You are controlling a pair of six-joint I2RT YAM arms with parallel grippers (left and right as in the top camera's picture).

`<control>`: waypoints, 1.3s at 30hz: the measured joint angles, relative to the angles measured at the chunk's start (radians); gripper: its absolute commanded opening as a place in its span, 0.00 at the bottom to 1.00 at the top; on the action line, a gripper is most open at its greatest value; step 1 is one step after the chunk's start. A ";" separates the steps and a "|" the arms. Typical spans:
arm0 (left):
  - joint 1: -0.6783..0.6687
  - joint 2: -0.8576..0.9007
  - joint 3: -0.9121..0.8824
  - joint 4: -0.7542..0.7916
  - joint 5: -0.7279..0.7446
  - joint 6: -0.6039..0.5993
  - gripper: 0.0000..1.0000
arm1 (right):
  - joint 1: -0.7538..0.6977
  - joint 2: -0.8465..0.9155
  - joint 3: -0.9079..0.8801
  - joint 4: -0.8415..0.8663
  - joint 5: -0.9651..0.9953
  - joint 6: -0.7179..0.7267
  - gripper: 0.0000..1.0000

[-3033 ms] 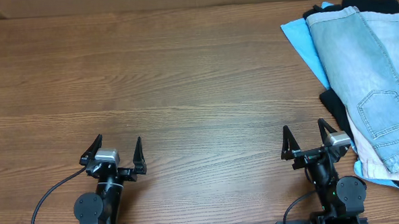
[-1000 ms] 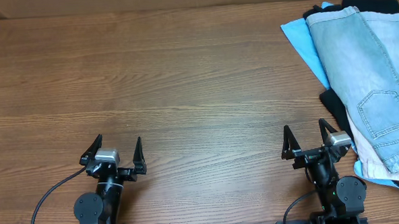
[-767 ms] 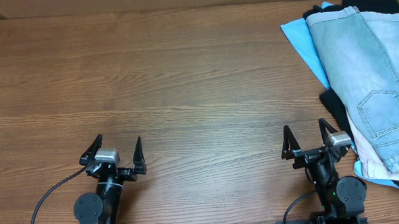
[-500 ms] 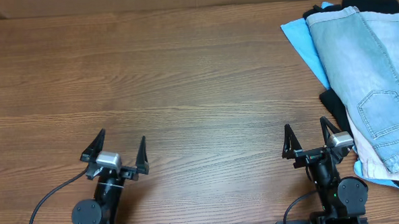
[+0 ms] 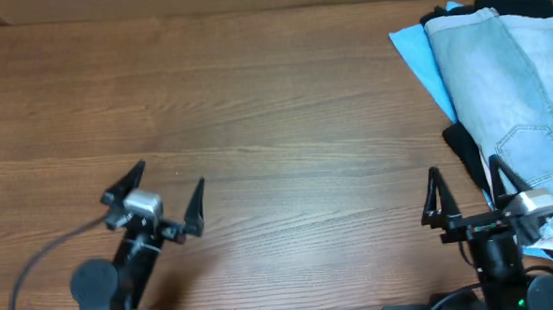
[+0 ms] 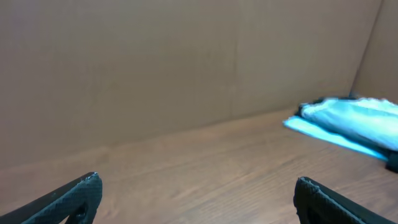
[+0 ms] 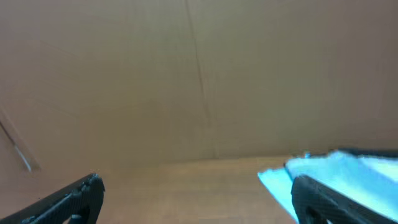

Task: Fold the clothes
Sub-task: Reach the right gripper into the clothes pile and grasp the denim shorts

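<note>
My left hand (image 5: 168,176) is wide open and holds nothing, and my right hand (image 5: 462,169) is open in the same way. I judge both are only ready to reach. The 2 arms are raised at the near edge of the desk (image 5: 274,90); the left one leans forward over bare wood, well apart from the clothes, while the right hand is just beside the pile. The denim shorts (image 5: 512,79) lie on top at the far right, over a sky-blue garment (image 5: 414,48) and a black garment (image 5: 463,149), so I would take them first.
</note>
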 measured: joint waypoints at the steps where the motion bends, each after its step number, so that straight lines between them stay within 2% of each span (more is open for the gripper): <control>1: 0.000 0.057 0.040 -0.015 0.004 0.001 1.00 | 0.000 0.027 0.026 -0.019 0.002 -0.001 1.00; 6: 0.000 0.422 0.322 -0.186 0.007 0.026 1.00 | 0.000 0.296 0.254 -0.195 0.037 -0.030 1.00; 10: 0.000 0.653 0.534 -0.330 0.001 0.061 1.00 | 0.000 0.501 0.378 -0.265 0.056 -0.041 1.00; 13: 0.000 0.829 0.676 -0.395 -0.005 0.084 1.00 | 0.000 0.721 0.474 -0.314 0.055 -0.044 1.00; 22: 0.000 1.106 0.715 -0.384 -0.019 0.101 1.00 | 0.000 1.070 0.500 -0.284 -0.092 -0.045 1.00; 25: 0.000 1.193 0.715 -0.378 -0.007 0.093 1.00 | -0.027 1.149 0.501 -0.312 -0.069 0.062 1.00; 28: 0.000 1.215 0.715 -0.363 0.016 0.085 1.00 | -0.124 1.181 0.501 -0.369 0.000 0.199 1.00; 31: 0.000 1.214 0.715 -0.341 0.026 0.077 1.00 | -0.283 1.202 0.501 -0.406 0.055 0.324 1.00; 39: -0.023 1.215 0.715 -0.332 -0.028 0.074 1.00 | -0.690 1.218 0.501 -0.460 0.106 0.471 1.00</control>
